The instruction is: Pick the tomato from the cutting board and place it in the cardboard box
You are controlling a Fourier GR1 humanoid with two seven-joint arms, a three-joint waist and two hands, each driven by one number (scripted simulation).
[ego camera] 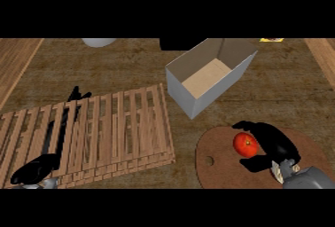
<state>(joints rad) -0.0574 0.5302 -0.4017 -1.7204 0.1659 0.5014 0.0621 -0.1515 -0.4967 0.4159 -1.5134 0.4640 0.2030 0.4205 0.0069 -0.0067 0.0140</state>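
Tomato (246, 144) sits on the round cutting board (219, 166), right hand (278, 144) curled around it for lifting toward the cardboard box (208, 77); left hand (34, 170) rests curled, empty.

You will find no legible text, label, brand or number anywhere; the small yellow item (271, 39) at the far counter edge, well beyond the right hand's fingers (247, 126), carries unreadable markings.
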